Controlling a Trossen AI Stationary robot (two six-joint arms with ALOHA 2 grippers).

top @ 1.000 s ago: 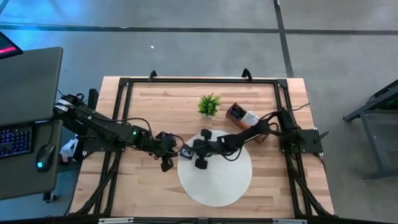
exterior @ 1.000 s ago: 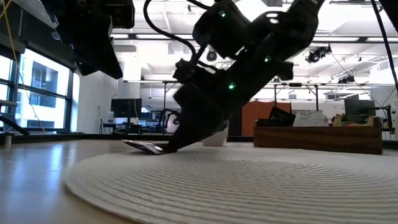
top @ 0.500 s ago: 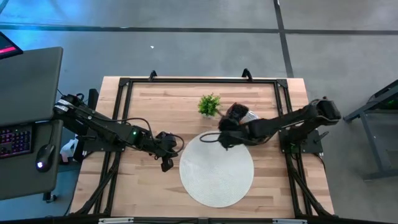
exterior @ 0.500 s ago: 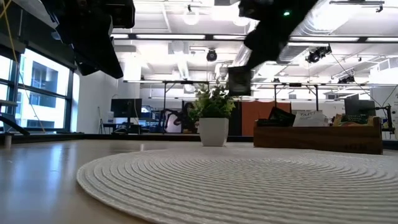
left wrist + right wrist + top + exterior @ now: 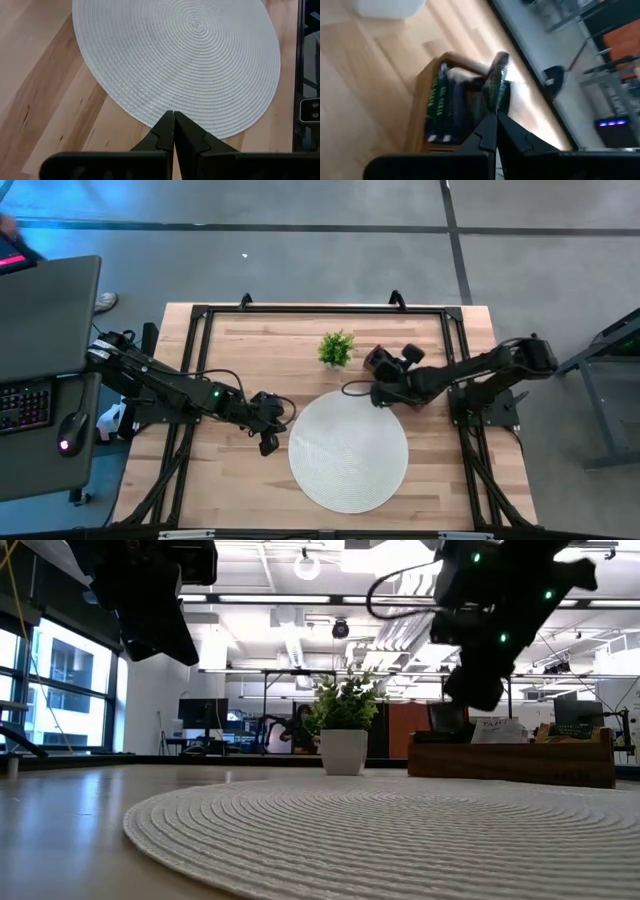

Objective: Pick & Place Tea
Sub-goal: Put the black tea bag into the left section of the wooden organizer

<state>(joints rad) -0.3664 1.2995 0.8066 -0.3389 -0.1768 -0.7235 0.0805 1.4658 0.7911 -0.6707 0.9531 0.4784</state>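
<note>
My right gripper (image 5: pixel 385 380) hangs over the long wooden tray (image 5: pixel 378 358) at the table's far right and is shut on one dark tea sachet (image 5: pixel 496 80). The tray (image 5: pixel 417 120) holds several more sachets (image 5: pixel 440 107) standing on edge. In the low view the right gripper (image 5: pixel 478 680) is above the tray (image 5: pixel 510 758). My left gripper (image 5: pixel 282 413) is shut, empty, and hovers at the left edge of the round white mat (image 5: pixel 348 450). No sachet shows on the mat. My right gripper pinches the dark sachet between its two fingers at the sachet's near edge (image 5: pixel 492 106). The sachet sticks out past the fingertips, seen edge-on. It is lifted clear, above the sachets in the tray.
A small green potted plant (image 5: pixel 336 348) stands just left of the tray, close to my right gripper; in the low view the plant (image 5: pixel 345 730) is behind the mat (image 5: pixel 400 830). Black frame rails run along the table's edges. The mat (image 5: pixel 190 60) lies bare below my left gripper (image 5: pixel 173 116).
My right gripper was down at the mat's left edge beside my left gripper, on a sachet lying there. It rose with the sachet lifted clear and swung toward the far right, ending above the tray. My left arm kept still.
</note>
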